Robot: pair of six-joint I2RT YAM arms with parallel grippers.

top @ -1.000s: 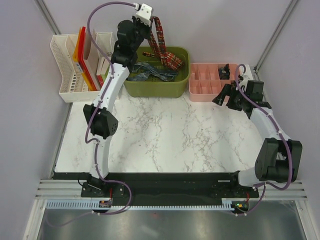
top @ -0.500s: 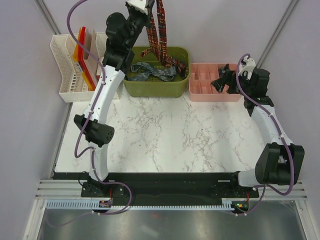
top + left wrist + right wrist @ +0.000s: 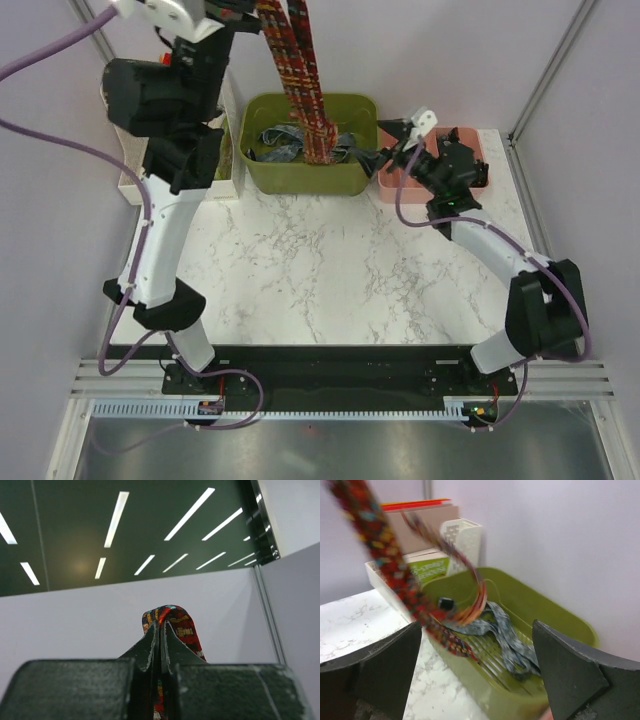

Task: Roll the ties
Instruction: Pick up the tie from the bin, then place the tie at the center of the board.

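— Where is the right gripper (image 3: 385,145)?
— Over the far edge of the marble table (image 3: 320,270). Its fingers are spread wide and hold nothing. The green bin (image 3: 300,182) is just ahead of its tips, and the pink tray (image 3: 400,185) lies below its wrist.
— And the ties?
— The blue-grey tie (image 3: 506,630) lies crumpled on the bin floor, ahead of that open gripper and lower. The red patterned tie (image 3: 297,80) crosses in front of the same fingers, blurred in the wrist view. Its lower part hangs above the bin.
— What holds it?
— The left gripper (image 3: 160,636), farther back and high above the bin, is clamped on it. A fold of the tie loops over just past its fingertips. Two strands hang side by side from there above the bin.
— So its long axis?
— Up and down, from the left gripper towards the bin. I cannot tell which end is the pointed one.
— And beyond?
— Past the bin from the right gripper stands a white rack (image 3: 462,535) of folders.
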